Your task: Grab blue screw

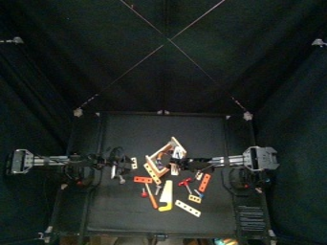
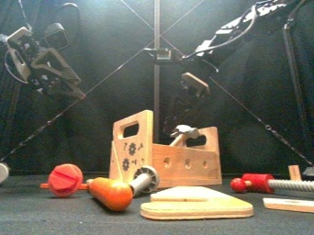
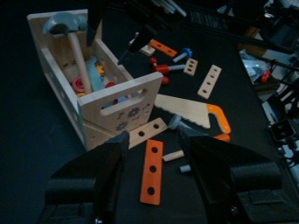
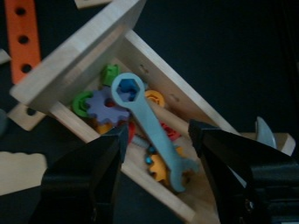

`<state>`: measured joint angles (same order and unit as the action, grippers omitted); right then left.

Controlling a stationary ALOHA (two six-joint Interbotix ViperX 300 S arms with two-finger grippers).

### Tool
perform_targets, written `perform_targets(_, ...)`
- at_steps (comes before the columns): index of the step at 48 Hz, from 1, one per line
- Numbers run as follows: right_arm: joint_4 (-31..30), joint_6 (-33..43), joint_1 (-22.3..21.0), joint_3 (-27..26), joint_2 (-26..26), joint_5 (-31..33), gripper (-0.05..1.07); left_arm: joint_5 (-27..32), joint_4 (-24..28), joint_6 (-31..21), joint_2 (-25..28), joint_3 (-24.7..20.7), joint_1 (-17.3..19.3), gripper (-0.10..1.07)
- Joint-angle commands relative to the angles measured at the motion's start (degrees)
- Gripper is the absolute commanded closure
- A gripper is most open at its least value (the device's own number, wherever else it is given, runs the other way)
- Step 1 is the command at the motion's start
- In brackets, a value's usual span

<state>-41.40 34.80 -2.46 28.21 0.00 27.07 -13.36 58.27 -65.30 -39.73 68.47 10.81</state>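
The wooden toolbox (image 4: 70, 66) fills the right wrist view. My right gripper (image 4: 158, 131) hangs open just above its compartment. Inside lie a blue wrench (image 4: 146, 122), a purple gear (image 4: 107, 112) and green, yellow and red pieces. I cannot make out a blue screw there for certain. In the left wrist view, small blue and red pieces (image 3: 177, 67) lie on the table beyond the toolbox (image 3: 100, 83). My left gripper (image 3: 158, 149) is open above an orange strip (image 3: 152, 171), holding nothing. From above, the toolbox (image 1: 163, 156) sits between both grippers.
A wooden saw (image 3: 198, 115) with an orange handle lies beside the toolbox. At the table's front lie a red screw (image 2: 66, 177), an orange-handled screwdriver (image 2: 117, 191), a saw (image 2: 196, 203) and another red screw (image 2: 263, 182). Wooden strips (image 1: 188, 205) are scattered near the front.
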Motion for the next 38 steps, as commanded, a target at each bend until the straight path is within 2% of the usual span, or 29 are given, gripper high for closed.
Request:
perform_targets(1,3.9,1.9,0.8,-0.7,-4.2,0.4,0.13,-0.4,-0.4,0.1,0.0,-0.6,-0.1,0.12)
perform_targets(12,8.4,7.5,4.4,3.1,-8.5,4.0,0.12,-0.4,-0.7,0.1,0.0,-0.6,0.0,0.12)
perform_targets(25,13.4,18.2,8.5,6.9,-12.5,5.6,0.13,0.0,-0.8,0.1,-0.2,-0.7,0.3,0.12)
perform_targets(31,13.4,24.4,9.8,8.6,-14.3,6.2,0.13,0.5,-1.4,0.1,-0.6,-1.3,0.8,0.12)
perform_targets(38,12.9,31.7,11.2,10.1,-17.1,9.9,0.13,0.6,-1.7,0.1,-0.8,-1.4,0.8,0.12)
